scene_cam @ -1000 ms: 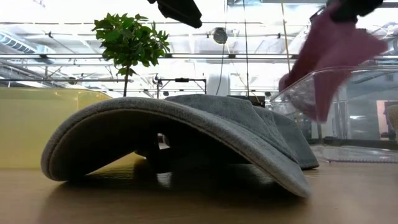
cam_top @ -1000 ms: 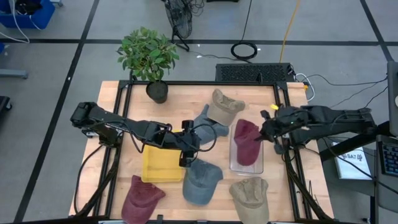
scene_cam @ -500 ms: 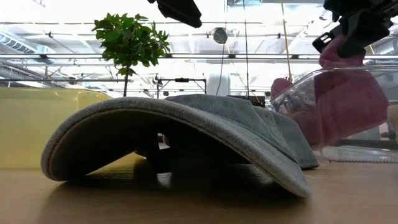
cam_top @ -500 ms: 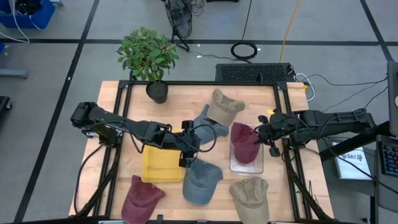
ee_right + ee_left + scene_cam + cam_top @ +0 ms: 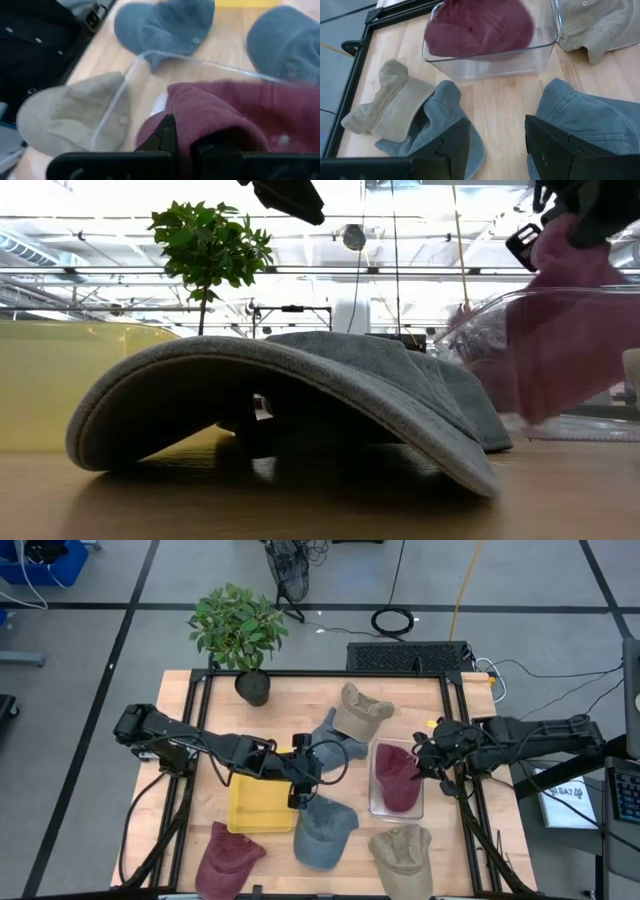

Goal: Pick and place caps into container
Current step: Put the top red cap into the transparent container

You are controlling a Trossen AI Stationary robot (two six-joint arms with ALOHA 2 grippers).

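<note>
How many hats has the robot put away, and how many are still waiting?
None is fully put away. The right gripper has its jaws shut on one maroon cap, lowered into the clear container but not let go. Five wait on the table: another maroon cap, two blue-grey caps and two tan caps. The left gripper hovers open between the blue-grey caps.

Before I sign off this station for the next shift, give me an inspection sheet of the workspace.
Surface: wooden table, black frame.
Job's things: maroon cap in the clear bin; second maroon cap, two blue-grey caps, two tan caps on the table; yellow bin.
Clutter: potted plant.
Grippers: right gripper shut on the maroon cap over the clear bin; left gripper open by the yellow bin, holding nothing.
Cables: coils on the floor.
Surroundings: grey tiled floor; no person seen.
</note>
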